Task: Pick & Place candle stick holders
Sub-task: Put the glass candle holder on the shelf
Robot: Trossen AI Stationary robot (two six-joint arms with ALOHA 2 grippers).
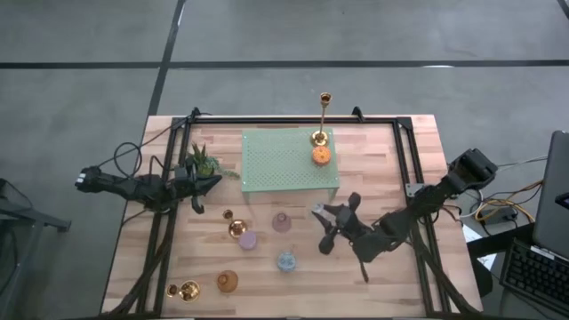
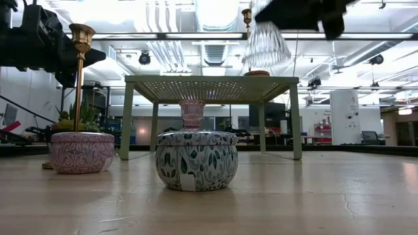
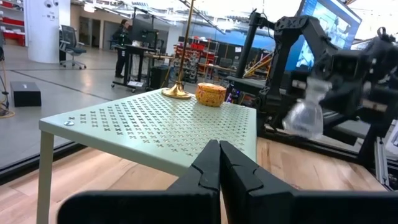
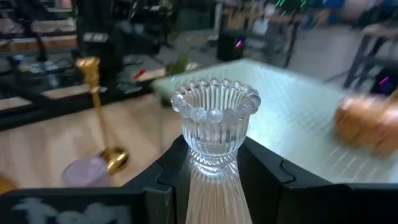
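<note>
My right gripper [image 1: 331,220] is shut on a clear ribbed glass candle holder [image 4: 214,118], held above the table just near of the pale green perforated stand [image 1: 289,160]. A tall gold candlestick [image 1: 322,120] and an orange holder [image 1: 321,156] stand on that stand. On the wood stand a gold candlestick [image 1: 234,227] and purple [image 1: 248,240], pink [image 1: 281,221], blue [image 1: 286,260] and amber [image 1: 228,282] holders. Another gold candlestick [image 1: 185,290] stands at the near left. My left gripper [image 1: 209,184] is shut and empty beside the potted plant [image 1: 203,163]. My right gripper pinches the clear holder's ribbed body just below its beaded cup [image 4: 211,152] between its two fingers [image 4: 171,168], one on each side. The cup reaches out past the fingertips. The holder [image 2: 264,42] is lifted clear of the table, at about the height of the stand's top.
A black frame [image 1: 293,118] runs round the table's far and side edges. The green stand is raised on legs [image 2: 127,121]. Cables and a laptop [image 1: 556,204] lie off the table's right side. People and desks show in the room behind.
</note>
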